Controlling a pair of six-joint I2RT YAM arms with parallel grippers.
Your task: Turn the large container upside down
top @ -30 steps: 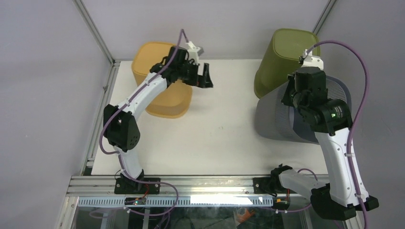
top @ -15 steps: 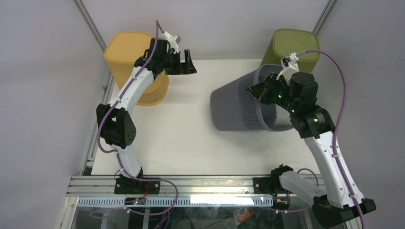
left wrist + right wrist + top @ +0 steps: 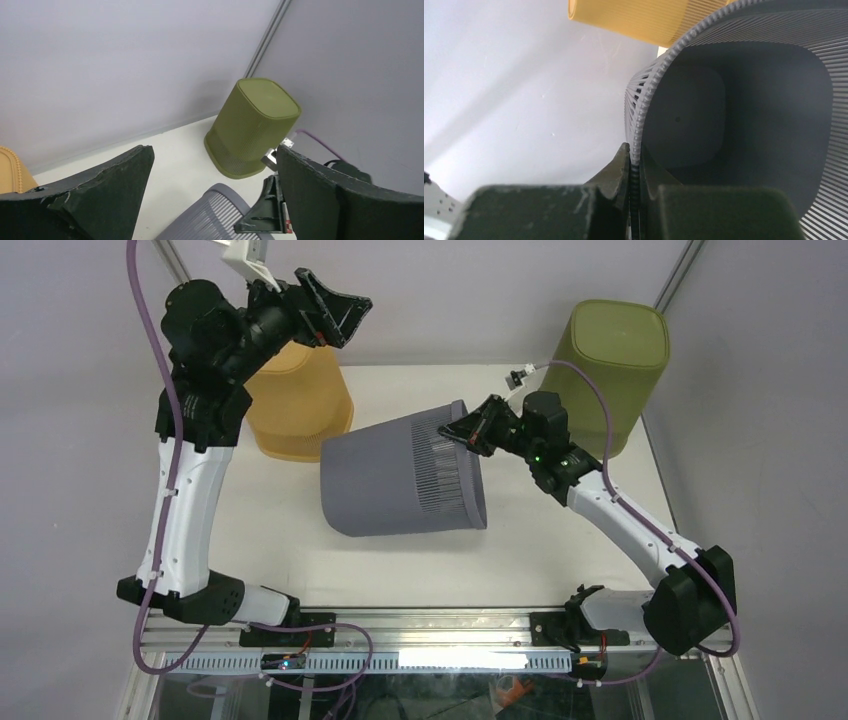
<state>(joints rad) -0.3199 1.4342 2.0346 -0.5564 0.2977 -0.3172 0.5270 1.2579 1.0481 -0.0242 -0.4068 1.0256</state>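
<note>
The large grey ribbed container (image 3: pixel 400 475) lies tipped on its side in the middle of the table, its mouth toward the right. My right gripper (image 3: pixel 470 427) is shut on its rim; the wrist view shows the rim (image 3: pixel 649 95) pinched between both fingers (image 3: pixel 634 165), with the dark inside of the container beyond. My left gripper (image 3: pixel 335 310) is open and empty, raised high above the table's back left. Its wrist view looks level between its fingers at the walls and the olive green container, with the grey container (image 3: pixel 210 215) and the right gripper low in view.
An orange container (image 3: pixel 295 400) stands upside down at the back left, behind the left arm. An olive green container (image 3: pixel 610 370) stands upside down at the back right, also in the left wrist view (image 3: pixel 252 127). Walls enclose the table.
My right gripper has swung the grey container leftward and tipped it onto its side at the table's middle. My left arm has risen high and pulled back, away from the orange container.
</note>
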